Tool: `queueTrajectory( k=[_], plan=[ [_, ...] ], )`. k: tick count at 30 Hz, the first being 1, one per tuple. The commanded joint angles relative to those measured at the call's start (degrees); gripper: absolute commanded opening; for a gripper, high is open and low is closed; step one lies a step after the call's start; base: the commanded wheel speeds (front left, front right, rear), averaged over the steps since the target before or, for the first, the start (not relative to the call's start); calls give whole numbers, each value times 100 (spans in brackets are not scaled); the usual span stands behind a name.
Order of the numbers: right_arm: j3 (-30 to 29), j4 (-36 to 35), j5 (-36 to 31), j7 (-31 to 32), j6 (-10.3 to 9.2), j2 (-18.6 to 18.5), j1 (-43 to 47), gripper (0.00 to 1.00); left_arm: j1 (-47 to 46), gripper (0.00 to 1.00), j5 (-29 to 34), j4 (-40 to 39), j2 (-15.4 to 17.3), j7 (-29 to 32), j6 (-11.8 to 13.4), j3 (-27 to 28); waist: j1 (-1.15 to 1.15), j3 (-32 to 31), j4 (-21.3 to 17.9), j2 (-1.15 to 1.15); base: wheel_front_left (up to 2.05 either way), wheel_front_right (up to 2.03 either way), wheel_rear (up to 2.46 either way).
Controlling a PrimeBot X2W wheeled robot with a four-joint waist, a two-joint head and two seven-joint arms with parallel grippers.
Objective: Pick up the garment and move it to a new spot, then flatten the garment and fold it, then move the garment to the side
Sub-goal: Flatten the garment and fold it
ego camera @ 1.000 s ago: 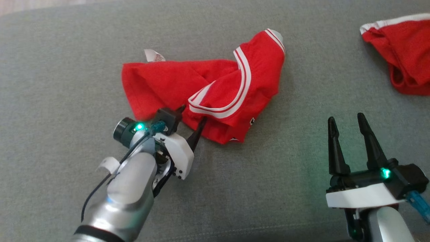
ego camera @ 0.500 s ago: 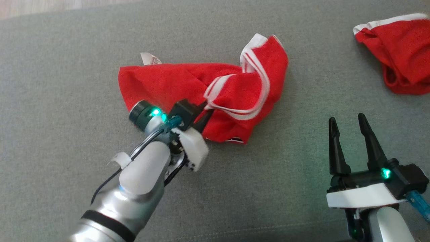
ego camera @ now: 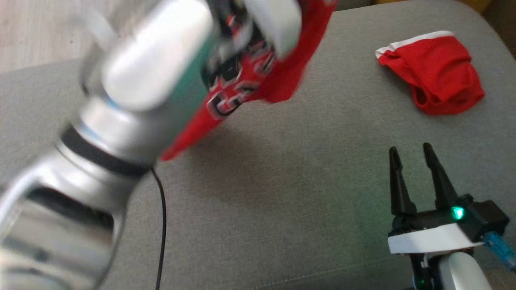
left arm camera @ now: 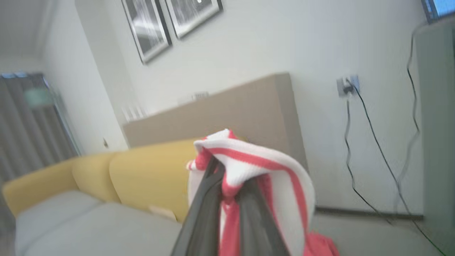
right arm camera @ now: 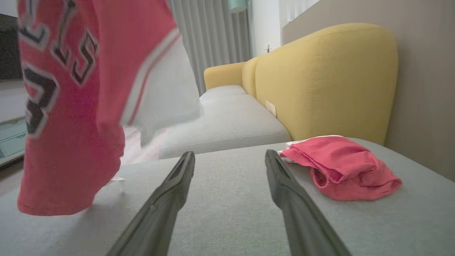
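- The left pincer (left arm camera: 229, 177), fingers pressed together, pinches a white-and-red striped edge of the red garment (left arm camera: 256, 160); the trim bunches over the two dark fingertips.
- In the head view the garment (ego camera: 242, 88) hangs from the raised, blurred left arm (ego camera: 141, 80), high in the upper middle of the frame, over the far left part of the grey seat (ego camera: 282, 193).
- Black-and-white lettering shows on the hanging cloth, too blurred to read.
- From the right wrist view the garment (right arm camera: 71, 106) drapes down at the left, with a white panel on its right side; whether its lower hem touches the seat cannot be told.
- The right pincer (ego camera: 409, 149) is spread wide and holds nothing. It sits at the lower right, fingers pointing up the frame, low over the grey seat and well apart from the hanging cloth.
- A second red piece of clothing (ego camera: 439, 72), with white trim, lies crumpled on the seat's far right corner, ahead and right of the right pincer (right arm camera: 229, 153).
- A thin black cable (ego camera: 161, 225) trails down from the left arm.
- Behind stand a yellow sofa (right arm camera: 320, 78), grey curtains (right arm camera: 213, 32) and two framed pictures (left arm camera: 170, 21) on a pale wall.
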Motion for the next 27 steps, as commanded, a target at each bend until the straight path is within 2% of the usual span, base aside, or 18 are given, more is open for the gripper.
queueTrajectory(
  k=[1, 5, 8, 13, 18, 23, 27],
  plan=[
    [89, -203, 43, -37, 39, -24, -104, 100, -619, 0, 7, -144, 213, -86, 8, 374, 0, -49, -52, 0, 0, 0, 0],
    [11, -261, 74, -37, 39, -22, -76, 100, -1192, 0, -9, 117, 430, -445, 140, 858, 0, -48, -5, 0, 0, 0, 0],
    [-41, -304, 64, -37, 39, -22, -41, 100, -918, 0, -34, 264, 727, -598, 225, 991, 0, -33, 97, 0, 0, 0, 0],
    [-146, -369, -10, -37, 39, -21, 95, 100, 966, 0, -333, 246, 1112, -642, 509, 939, 0, 1, 419, 0, 0, 0, 0],
    [-203, -434, -131, -37, 39, -21, 142, 100, 2987, 0, -654, 274, 1296, -983, 1074, 1089, 0, 143, 716, 0, 0, 0, 0],
    [-181, -460, -205, -37, 39, -21, 108, 100, 4196, 0, -703, 314, 1432, -1160, 1477, 1393, 0, 228, 859, 0, 0, 0, 0],
    [-203, -484, -218, -37, 39, -21, 114, 100, 4885, 0, -566, -140, 1535, -1180, 1777, 1945, 0, 258, 928, 0, 0, 0, 0]
  ],
)
